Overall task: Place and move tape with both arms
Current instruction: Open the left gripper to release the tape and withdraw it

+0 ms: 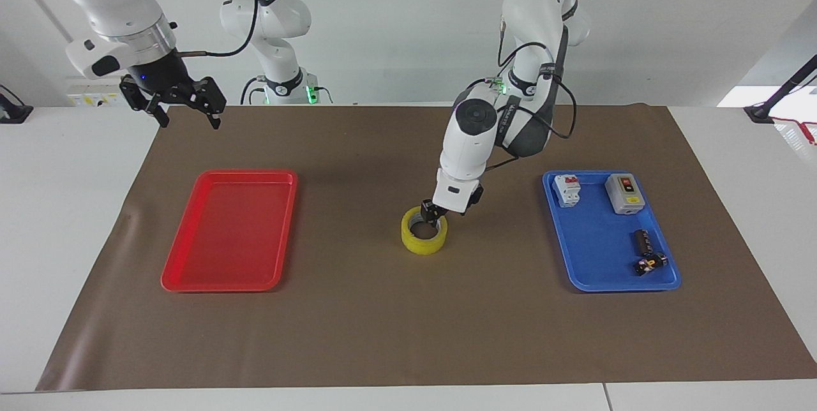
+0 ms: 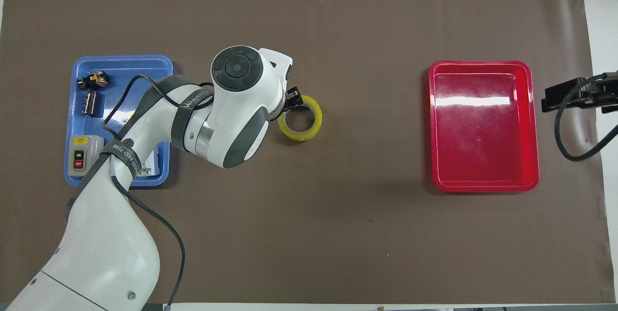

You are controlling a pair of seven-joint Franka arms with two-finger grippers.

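Observation:
The tape (image 1: 424, 242), a yellow roll with a pale core, lies flat on the brown mat (image 1: 357, 321) about midway between the two trays; it also shows in the overhead view (image 2: 314, 120). My left gripper (image 1: 432, 214) hangs just above the tape's rim on the side toward the left arm's end, open and empty; in the overhead view (image 2: 292, 100) it sits at the ring's edge. My right gripper (image 1: 185, 114) is open and empty, held high over the mat's side edge at the right arm's end, where that arm waits. Only its edge shows in the overhead view (image 2: 569, 98).
A red tray (image 1: 223, 232) lies toward the right arm's end, also seen overhead (image 2: 483, 127). A blue tray (image 1: 600, 239) toward the left arm's end holds a white breaker (image 1: 567, 189), a grey switch box (image 1: 623, 193) and small black parts (image 1: 644, 251).

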